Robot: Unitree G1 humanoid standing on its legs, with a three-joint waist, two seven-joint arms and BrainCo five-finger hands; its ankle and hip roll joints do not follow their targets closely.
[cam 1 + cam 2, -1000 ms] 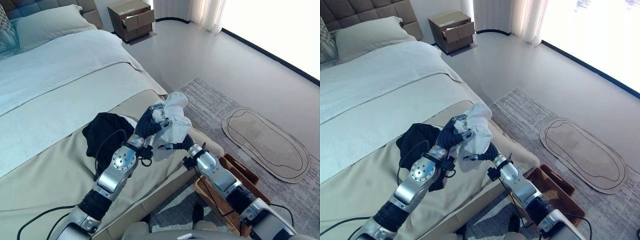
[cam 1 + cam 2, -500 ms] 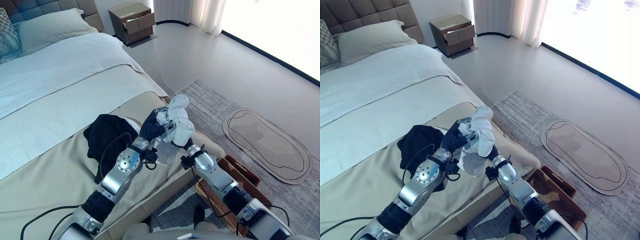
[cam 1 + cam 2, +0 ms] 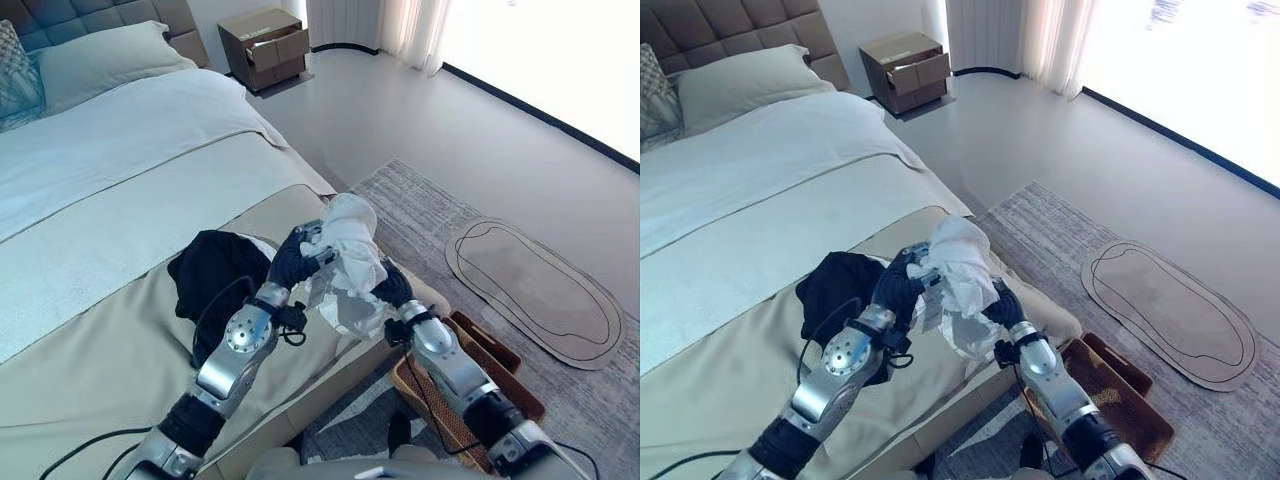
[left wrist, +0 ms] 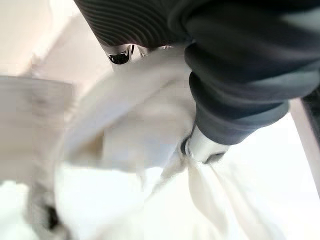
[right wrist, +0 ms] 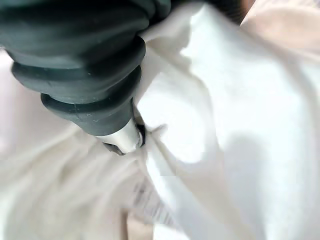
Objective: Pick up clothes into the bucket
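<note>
I hold a crumpled white garment (image 3: 348, 250) in the air over the bed's foot corner, between both hands. My left hand (image 3: 293, 260) is curled into its upper left side, and my right hand (image 3: 393, 286) grips its lower right side from beneath. In the left wrist view the thumb (image 4: 202, 146) is sunk in white cloth (image 4: 150, 200). In the right wrist view a finger (image 5: 122, 137) pinches into folds of the same cloth (image 5: 240, 100). A black garment (image 3: 215, 270) lies on the beige bed cover (image 3: 90, 350) left of my hands. The brown woven basket (image 3: 502, 353) stands on the floor under my right forearm.
A grey carpet (image 3: 420, 200) with an oval mat (image 3: 535, 290) lies right of the bed. A brown nightstand (image 3: 265, 45) with an open drawer stands at the far wall. Pillows (image 3: 100, 55) lie at the head of the bed.
My right hand has swung right and a little down with the garment's lower part. The cloth now hangs more spread between the hands. The camera has shifted slightly.
</note>
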